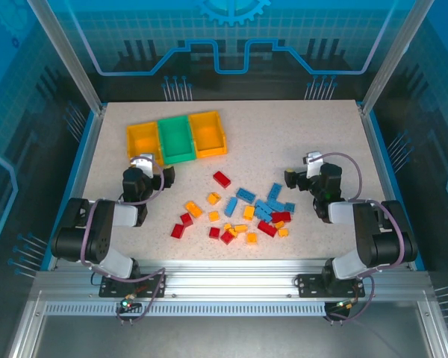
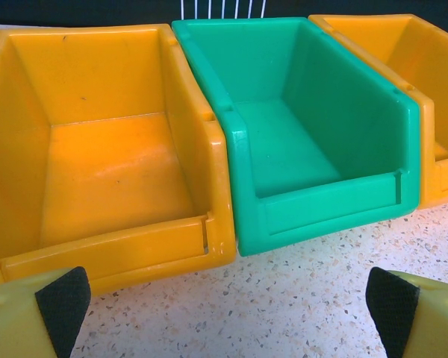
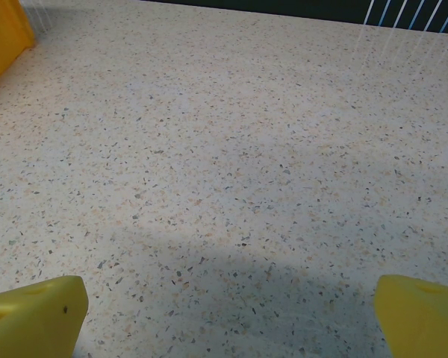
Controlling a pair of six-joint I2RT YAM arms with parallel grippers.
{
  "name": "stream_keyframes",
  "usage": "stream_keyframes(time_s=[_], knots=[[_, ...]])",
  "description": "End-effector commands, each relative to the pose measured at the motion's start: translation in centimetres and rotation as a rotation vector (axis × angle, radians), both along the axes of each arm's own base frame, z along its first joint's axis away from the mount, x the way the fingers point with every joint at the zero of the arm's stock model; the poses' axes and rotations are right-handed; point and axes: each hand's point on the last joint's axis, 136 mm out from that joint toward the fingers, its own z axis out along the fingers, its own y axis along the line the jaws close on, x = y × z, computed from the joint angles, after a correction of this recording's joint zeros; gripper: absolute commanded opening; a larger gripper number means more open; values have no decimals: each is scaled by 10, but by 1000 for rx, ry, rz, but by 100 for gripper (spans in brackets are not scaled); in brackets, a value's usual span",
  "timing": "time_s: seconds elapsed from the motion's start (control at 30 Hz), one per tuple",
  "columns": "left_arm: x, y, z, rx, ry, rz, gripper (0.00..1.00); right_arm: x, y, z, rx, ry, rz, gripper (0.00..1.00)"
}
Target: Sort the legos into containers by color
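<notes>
**Top view**
- Table: pale speckled surface, with your two arm bases at its near edge.
- Containers: three in a row at the far left, side walls touching. From left to right you have the left yellow-orange bin, the green bin and the right yellow-orange bin.
- Legos: red, blue and orange bricks lie mixed and loose on the table at near centre, between your arms and well apart from the bins.
- One red brick lies at the far edge of the scatter, the piece nearest the bins.
- Left gripper: it sits just on the near side of the left yellow-orange bin.
- Right gripper: it sits over bare table, just right of the scatter.

**Left wrist view**
- Left gripper: its fingers stand wide apart at the bottom corners, with nothing between them but table.
- The left yellow-orange bin and the green bin face you, with their floors in plain view.
- The right yellow-orange bin is cut off at the right edge.

**Right wrist view**
- Right gripper: its fingers are spread wide and hold nothing, with table beyond them.
- Yellow corner at far left: probably a bin, though too little of it shows for you to be sure.
</notes>
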Motion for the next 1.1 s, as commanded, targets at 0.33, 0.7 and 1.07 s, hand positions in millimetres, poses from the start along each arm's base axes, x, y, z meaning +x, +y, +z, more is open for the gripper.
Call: stream_keyframes(time_s=[0.33,0.7,1.07], knots=[[5,1,3,15,-9,5,99,6,-5,9,0,-34,-10,100],[-6,32,71,-21,52,210,99,17,3,44,50,191,-14,87],[-60,52,114,-187,154,413,99,42,115,97,50,401,139,86]])
